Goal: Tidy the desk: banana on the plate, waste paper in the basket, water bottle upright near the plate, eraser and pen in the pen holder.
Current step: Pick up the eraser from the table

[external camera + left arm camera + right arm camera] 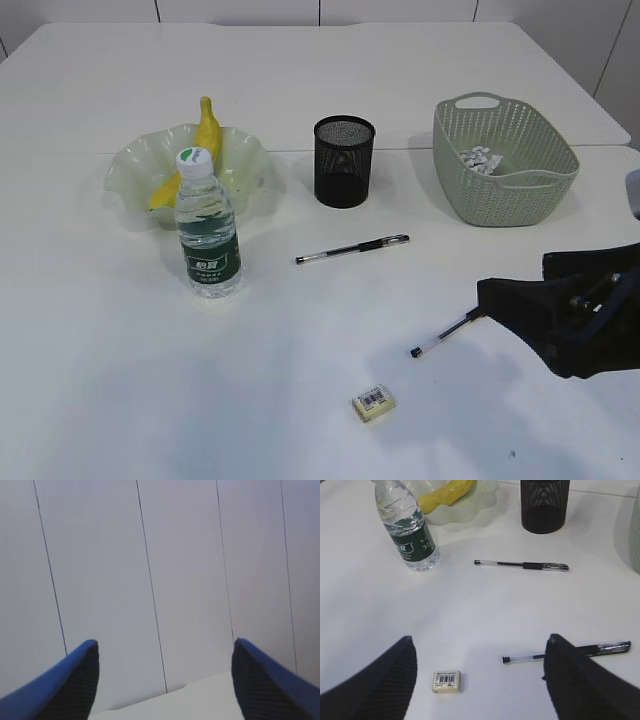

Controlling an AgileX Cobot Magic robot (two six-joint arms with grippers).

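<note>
Fingers on my right gripper point(479, 680) stand wide apart and empty, low over the plain white bench point(120, 380). In the exterior view that arm comes in from the right edge, mostly cut off. My left gripper point(165, 680) points up at a panelled wall with its fingers also spread, nothing between them; I cannot find that arm in the exterior view.

Between the right fingers lie the small pale-yellow eraser with a barcode sticker point(446, 681) and one clear black-tipped pen point(565, 652), partly hidden behind the right finger. A second pen with a black grip point(352, 249) lies nearer the black mesh cylindrical pen holder point(343, 162), apart from it.

The ripe yellow banana point(200, 140) rests in the translucent pale-green ruffled plate point(130, 165). The clear water bottle with white cap and dark green label point(207, 225) stands upright just in front of the plate, hiding part of its rim. Crumpled white waste paper point(480, 159) sits inside the sage-green woven-look basket point(500, 195), mostly screened by its wall.
</note>
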